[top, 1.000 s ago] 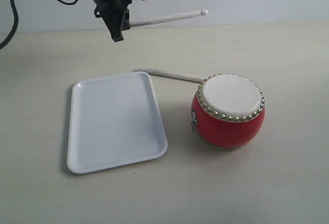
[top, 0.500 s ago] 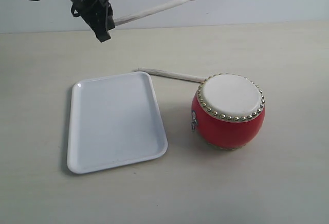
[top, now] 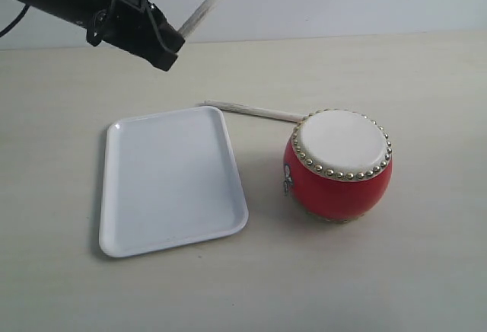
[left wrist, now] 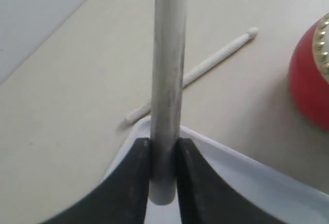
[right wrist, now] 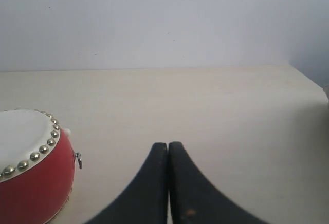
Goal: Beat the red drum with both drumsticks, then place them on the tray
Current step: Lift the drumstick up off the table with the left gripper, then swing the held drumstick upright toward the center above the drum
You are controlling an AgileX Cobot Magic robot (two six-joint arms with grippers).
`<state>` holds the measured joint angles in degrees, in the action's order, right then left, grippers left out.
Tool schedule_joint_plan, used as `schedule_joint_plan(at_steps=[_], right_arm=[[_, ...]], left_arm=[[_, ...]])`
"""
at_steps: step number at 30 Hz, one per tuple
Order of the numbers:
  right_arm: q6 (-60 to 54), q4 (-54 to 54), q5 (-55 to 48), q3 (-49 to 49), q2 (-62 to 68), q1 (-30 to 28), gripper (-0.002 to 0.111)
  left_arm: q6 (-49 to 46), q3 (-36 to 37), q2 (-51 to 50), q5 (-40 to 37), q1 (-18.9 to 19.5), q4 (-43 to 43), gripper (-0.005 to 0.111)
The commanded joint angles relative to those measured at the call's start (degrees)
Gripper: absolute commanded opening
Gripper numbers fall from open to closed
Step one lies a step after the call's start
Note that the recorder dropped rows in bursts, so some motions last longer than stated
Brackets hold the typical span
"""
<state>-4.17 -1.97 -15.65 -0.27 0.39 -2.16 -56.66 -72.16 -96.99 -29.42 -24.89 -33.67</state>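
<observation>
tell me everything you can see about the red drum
The red drum is a small round barrel with a glossy red body, a cream-white skin on top ringed by gold studs, and a small metal ring on its side. It stands upright on the table, right of the white tray in the exterior view and apart from it. Nothing holds it; a drumstick lies just behind it.

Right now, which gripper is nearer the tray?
Left. The left gripper, clamping a drumstick, hangs above the tray's corner; the right gripper is outside the exterior view, beside the red drum, no tray in its camera.
</observation>
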Motion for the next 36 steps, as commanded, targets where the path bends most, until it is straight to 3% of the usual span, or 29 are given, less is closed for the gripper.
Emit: schedule_joint_plan(at_steps=[1, 5, 9, 14, 19, 28, 33, 36], right_arm=[[-0.2, -0.2, 0.5, 0.3, -0.4, -0.5, 0.0], [-1.9, 3.3, 4.8, 0.3, -0.4, -0.5, 0.0], [3.0, -6.4, 9.4, 0.3, -0.4, -0.5, 0.0], [5.1, -10.9, 14.3, 0.3, -0.4, -0.5, 0.0], [10.0, -16.5, 14.3, 0.3, -0.4, -0.5, 0.0], [10.3, -16.5, 13.6, 0.3, -0.4, -0.5, 0.0], [10.3, -16.6, 11.1, 0.3, -0.4, -0.5, 0.0], [8.1, -22.2, 10.5, 0.3, -0.4, 0.1, 0.0]], left_arm=[[-9.5, 7.1, 3.0, 2.4, 0.2, -14.1, 0.0], [-26.2, 13.9, 4.6, 2.8, 0.2, -31.7, 0.0], [-42.7, 17.7, 4.7, -0.5, 0.2, -48.4, 0.0], [-58.0, 20.5, 4.6, -11.7, 0.3, -64.4, 0.0], [-59.0, 20.7, 4.5, -19.8, 0.3, -66.3, 0.0], [-58.1, 20.7, 4.4, -21.9, 0.3, -66.3, 0.0], [-58.8, 21.7, 4.4, -29.2, 0.3, -66.3, 0.0], [-58.8, 22.1, 4.4, -33.9, 0.3, -66.3, 0.0]])
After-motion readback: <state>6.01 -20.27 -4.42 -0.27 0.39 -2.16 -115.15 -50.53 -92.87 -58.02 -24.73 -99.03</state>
